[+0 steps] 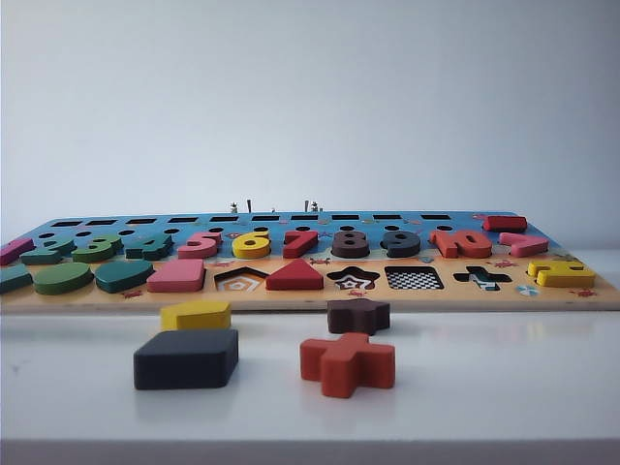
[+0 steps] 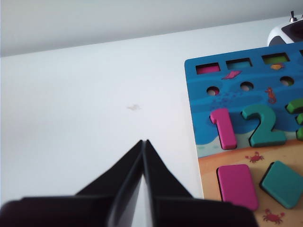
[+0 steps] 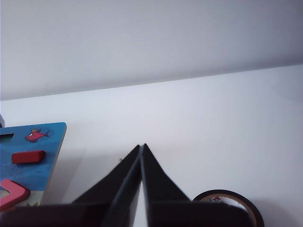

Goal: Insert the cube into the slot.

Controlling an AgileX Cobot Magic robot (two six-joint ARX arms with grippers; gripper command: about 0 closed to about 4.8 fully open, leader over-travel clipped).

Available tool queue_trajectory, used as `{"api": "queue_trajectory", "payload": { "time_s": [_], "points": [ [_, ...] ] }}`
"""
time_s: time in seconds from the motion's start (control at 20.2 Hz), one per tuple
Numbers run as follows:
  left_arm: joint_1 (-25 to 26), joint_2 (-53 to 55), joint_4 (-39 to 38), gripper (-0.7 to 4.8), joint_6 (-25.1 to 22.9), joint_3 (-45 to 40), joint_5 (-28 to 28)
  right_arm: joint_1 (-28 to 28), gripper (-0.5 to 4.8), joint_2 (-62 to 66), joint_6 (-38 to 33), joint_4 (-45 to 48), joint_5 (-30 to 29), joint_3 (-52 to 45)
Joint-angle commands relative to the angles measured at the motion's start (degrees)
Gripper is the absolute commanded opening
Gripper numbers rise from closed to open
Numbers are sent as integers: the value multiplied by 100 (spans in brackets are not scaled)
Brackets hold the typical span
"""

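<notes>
A plain white surface (image 1: 504, 387) fills the near ground, and a bare pale wall closes the room behind it. Nearest on the surface lie four loose blocks: one dark navy cube (image 1: 186, 358) at the near left, flat on its broad face with its wider side running left to right; one orange cross (image 1: 347, 363) to its right, apart from it; one yellow pentagon (image 1: 196, 315) just behind the cube; and one dark brown star (image 1: 357, 316) behind the cross. Past them lies one colourful puzzle board (image 1: 310, 295), its long side running left to right. In its near row sits the slot (image 1: 414, 278), a square cut-out with a checkered bottom, between a star cut-out and a cross cut-out, well right of the cube. Neither arm shows in the exterior view. The left gripper (image 2: 144, 142) hangs over bare surface beside the board's left end, fingers pressed together and holding nothing. The right gripper (image 3: 142, 146) hangs off the board's right end near one roll of black tape (image 3: 236, 203), fingers likewise clenched on nothing.
</notes>
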State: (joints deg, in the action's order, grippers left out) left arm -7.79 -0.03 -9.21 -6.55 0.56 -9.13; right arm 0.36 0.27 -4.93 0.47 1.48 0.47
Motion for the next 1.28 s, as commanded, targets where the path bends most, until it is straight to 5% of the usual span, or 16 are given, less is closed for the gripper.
{"api": "queue_trajectory", "payload": {
  "time_s": [0.05,0.54,0.89,1.28],
  "points": [
    [9,7,52,20,15,-2,9,7,-3,-11,7,57,9,0],
    [-26,155,72,20,15,208,9,7,-3,-11,4,57,11,0],
    [-501,977,-13,20,11,809,31,42,-3,-11,-450,63,-2,37],
    [-1314,2253,-1596,20,11,2227,398,483,-1,-11,-605,-42,-20,501]
  ]
}}
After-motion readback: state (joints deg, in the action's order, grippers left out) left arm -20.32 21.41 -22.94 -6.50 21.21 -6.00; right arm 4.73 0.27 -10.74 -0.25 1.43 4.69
